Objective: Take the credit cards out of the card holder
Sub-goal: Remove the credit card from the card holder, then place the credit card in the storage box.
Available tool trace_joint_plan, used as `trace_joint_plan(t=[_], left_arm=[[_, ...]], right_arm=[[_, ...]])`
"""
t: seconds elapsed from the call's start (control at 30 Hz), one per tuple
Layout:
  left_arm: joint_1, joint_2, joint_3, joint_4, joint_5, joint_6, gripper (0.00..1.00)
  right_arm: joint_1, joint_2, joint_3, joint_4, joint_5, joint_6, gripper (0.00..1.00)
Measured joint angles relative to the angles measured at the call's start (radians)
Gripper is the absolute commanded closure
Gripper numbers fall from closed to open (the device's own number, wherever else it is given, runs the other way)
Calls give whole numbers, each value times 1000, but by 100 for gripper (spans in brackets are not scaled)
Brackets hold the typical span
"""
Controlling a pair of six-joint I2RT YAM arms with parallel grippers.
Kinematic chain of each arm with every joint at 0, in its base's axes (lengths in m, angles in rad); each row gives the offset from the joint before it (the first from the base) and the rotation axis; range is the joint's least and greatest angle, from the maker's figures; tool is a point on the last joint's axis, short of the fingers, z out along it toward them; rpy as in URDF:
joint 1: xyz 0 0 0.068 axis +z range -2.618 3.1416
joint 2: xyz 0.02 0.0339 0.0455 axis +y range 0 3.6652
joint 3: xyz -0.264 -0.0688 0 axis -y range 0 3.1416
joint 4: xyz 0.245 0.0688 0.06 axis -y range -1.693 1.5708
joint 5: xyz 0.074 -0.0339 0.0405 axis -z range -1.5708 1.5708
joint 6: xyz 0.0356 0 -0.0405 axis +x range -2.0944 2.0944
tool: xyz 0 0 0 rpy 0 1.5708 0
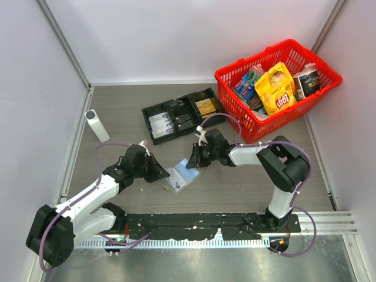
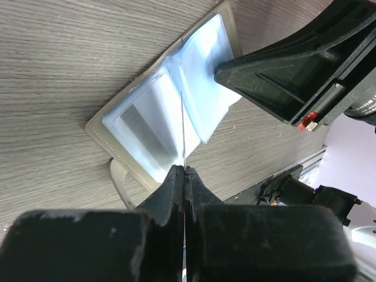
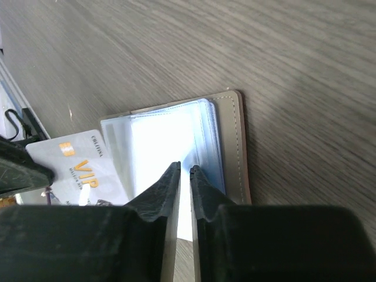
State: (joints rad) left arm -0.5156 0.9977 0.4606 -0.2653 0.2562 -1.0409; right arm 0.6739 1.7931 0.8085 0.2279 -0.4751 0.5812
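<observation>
Left end effector pinches the VIP card, and right end effector is opening at the card holder.

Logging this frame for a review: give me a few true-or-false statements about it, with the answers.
1. The card holder lies open on the table. True.
2. The red basket is empty. False: it holds snack packets.
3. A VIP card shows in the right wrist view. True.
4. The left gripper is wide open. False: it is pinched shut on the VIP card.
</observation>
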Motion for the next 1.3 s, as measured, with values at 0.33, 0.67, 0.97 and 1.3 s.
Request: trace_joint_plan(t=[0.33, 0.67, 0.97, 1.3], left_arm=[[0, -80, 0, -19, -11, 21, 100], [1, -139, -1, 30, -65, -4, 100], [1, -107, 89, 65, -317, -61, 100], [5, 119, 274, 185, -685, -88, 100]], right_arm=[[-6, -61, 35, -116, 75, -34, 50], [-8, -204, 37, -163, 123, -56, 42], [-8, -372, 32, -185, 250, -71, 39], [-8, -509, 10, -267, 385, -113, 38]])
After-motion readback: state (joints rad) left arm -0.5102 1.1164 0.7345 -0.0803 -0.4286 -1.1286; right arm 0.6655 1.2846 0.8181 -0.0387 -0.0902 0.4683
